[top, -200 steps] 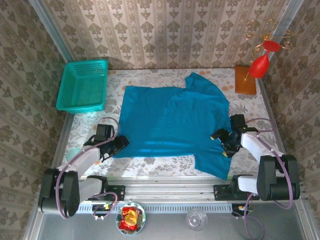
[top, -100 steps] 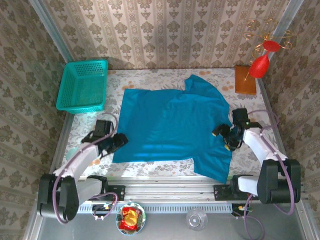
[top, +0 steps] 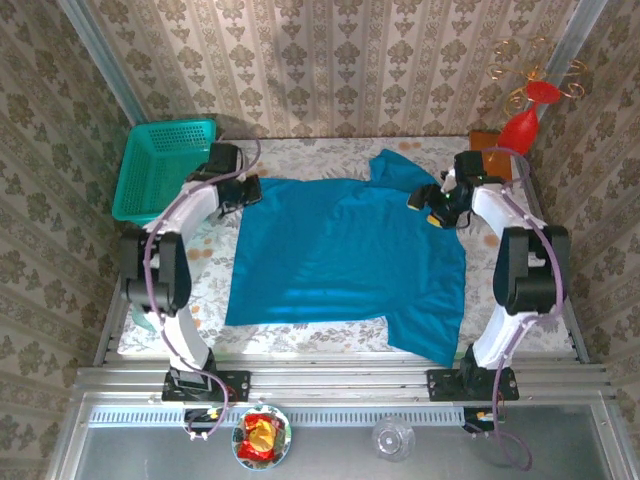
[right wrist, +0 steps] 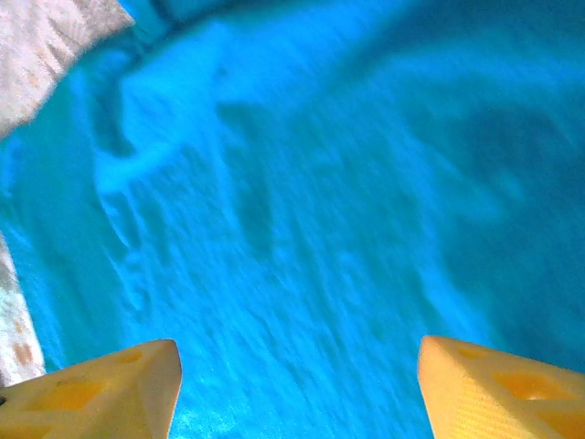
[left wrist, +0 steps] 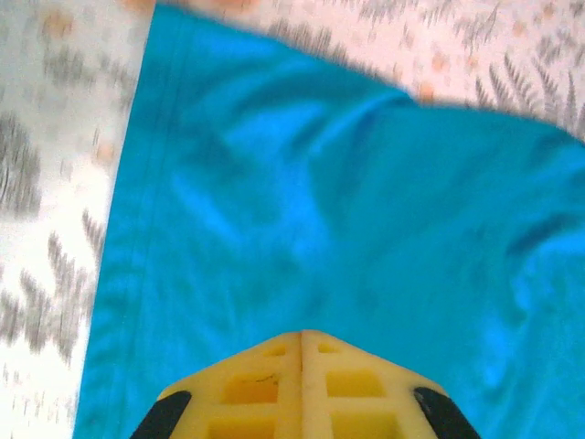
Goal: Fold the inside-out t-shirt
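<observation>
Two grippers: the left gripper (left wrist: pixel 302 337) is closed tight at the single t-shirt's (top: pixel 340 260) far-left corner, any pinch unclear. The right gripper (right wrist: pixel 297 343) gapes above the cloth. One basket (top: pixel 165 170).

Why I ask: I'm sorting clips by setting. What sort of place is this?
Likely a staged robot test booth, not a home: wallpapered panels box in a table; two arms are bolted to a metal rail.

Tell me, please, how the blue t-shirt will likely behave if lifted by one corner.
The t-shirt would probably hang limp, since it lies flat with soft wrinkles. Being thin cloth, it likely weighs little and may drag across the table.
</observation>
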